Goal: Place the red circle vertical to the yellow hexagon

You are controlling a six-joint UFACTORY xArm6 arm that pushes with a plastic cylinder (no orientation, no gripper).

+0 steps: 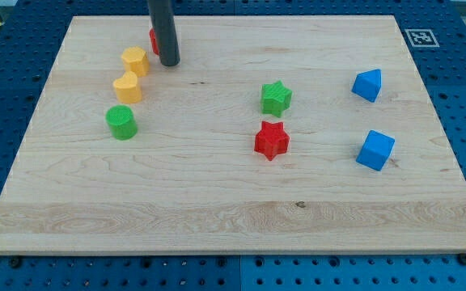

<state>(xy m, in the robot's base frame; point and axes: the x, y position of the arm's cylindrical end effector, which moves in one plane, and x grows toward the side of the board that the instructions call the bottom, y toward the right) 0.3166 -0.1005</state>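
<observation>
The red circle (154, 39) is near the view's top left, mostly hidden behind my rod; only a red sliver shows at the rod's left edge. The yellow hexagon (134, 61) lies just below and left of it. My tip (170, 62) rests on the board right of the yellow hexagon and just below-right of the red circle, close to both.
A yellow heart-like block (127, 87) lies below the hexagon, with a green circle (121, 122) under it. A green star (276, 98) and a red star (271, 140) sit mid-board. Two blue blocks (367, 84) (375, 150) lie at the right.
</observation>
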